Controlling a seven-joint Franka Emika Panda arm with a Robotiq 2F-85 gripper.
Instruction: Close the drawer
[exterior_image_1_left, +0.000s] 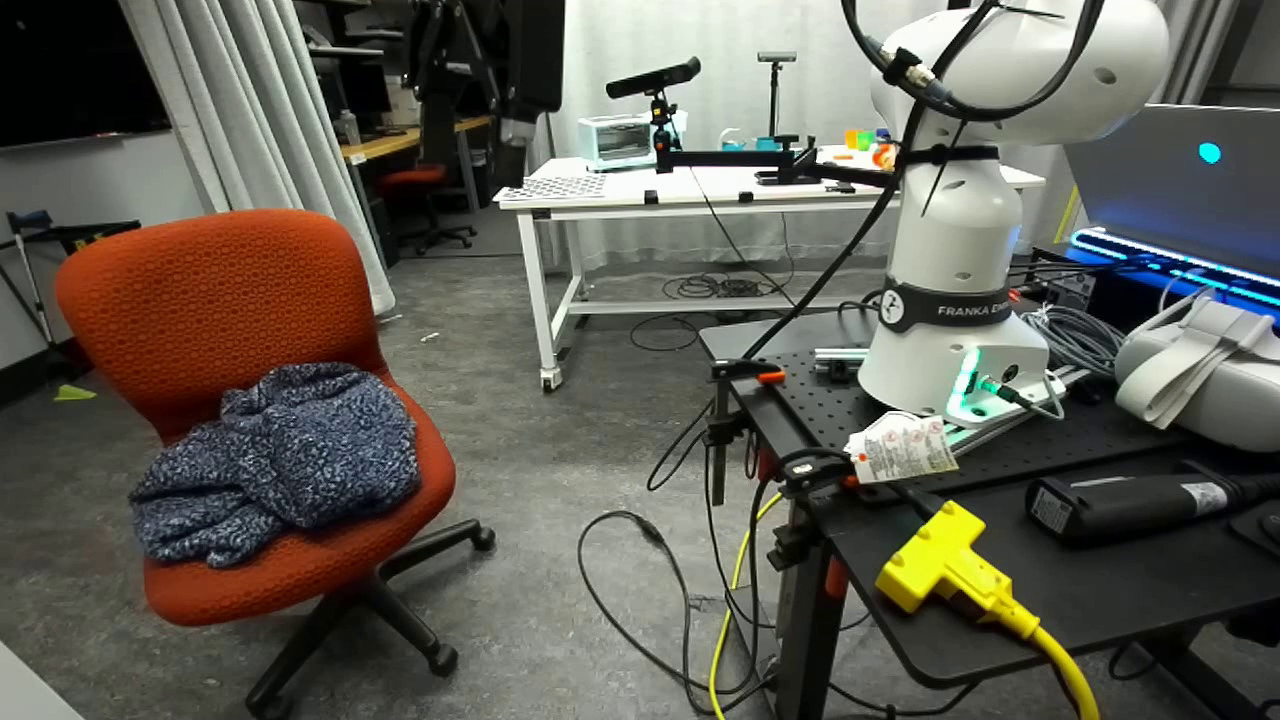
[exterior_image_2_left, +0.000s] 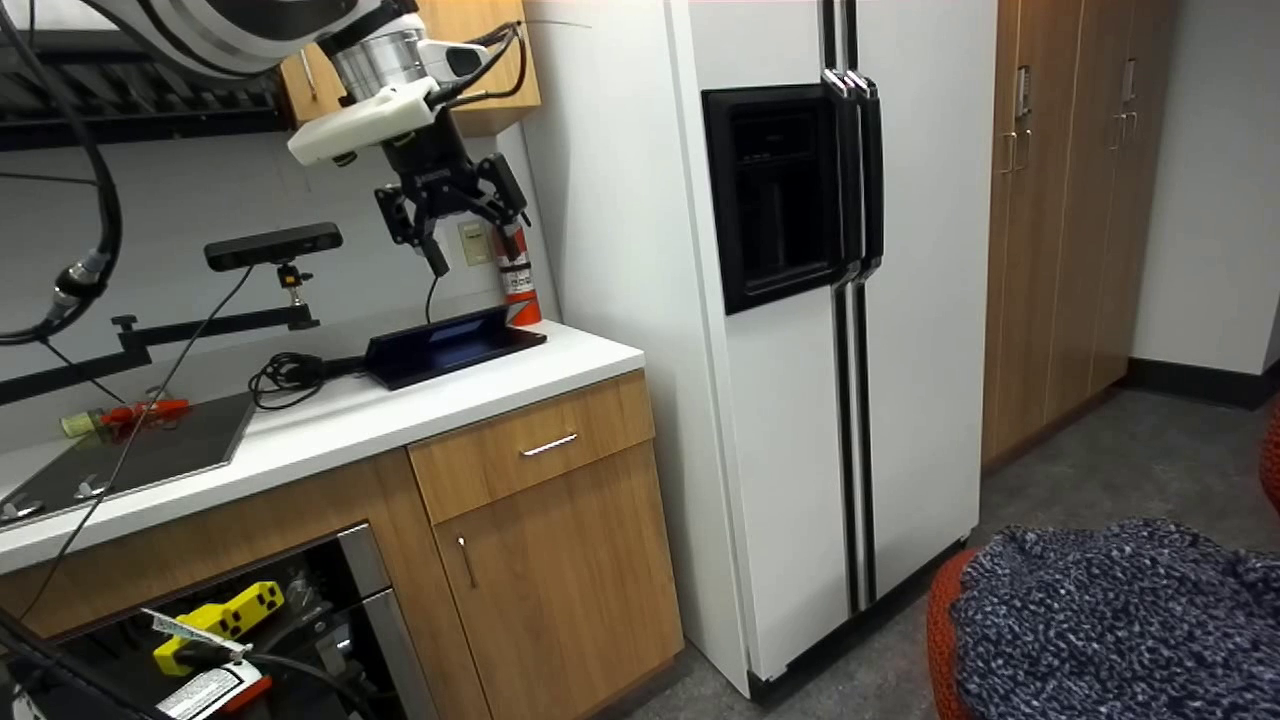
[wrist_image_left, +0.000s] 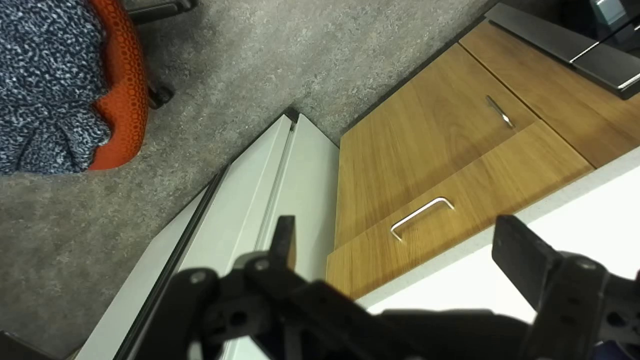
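Note:
The drawer (exterior_image_2_left: 500, 468) has a light wooden front with a silver bar handle (exterior_image_2_left: 548, 445), under a white countertop and above a cabinet door. It also shows in the wrist view (wrist_image_left: 480, 194). Its interior does not show. Its front looks nearly flush, with a thin shadow on the door below; I cannot tell whether it stands out slightly. My gripper (exterior_image_2_left: 475, 252) is open and empty, above the counter's right end and apart from the drawer. In the wrist view its spread fingers (wrist_image_left: 397, 232) frame the handle from a distance. Part of it shows in an exterior view (exterior_image_1_left: 508, 150).
The white countertop (exterior_image_2_left: 590, 350) carries a dark tray-like device (exterior_image_2_left: 455, 350), a fire extinguisher (exterior_image_2_left: 518, 285) and a cooktop (exterior_image_2_left: 150, 445). A camera (exterior_image_2_left: 272, 246) stands on an arm behind. A white refrigerator (exterior_image_2_left: 790, 430) adjoins the counter. An orange chair (exterior_image_1_left: 210, 300) stands nearby.

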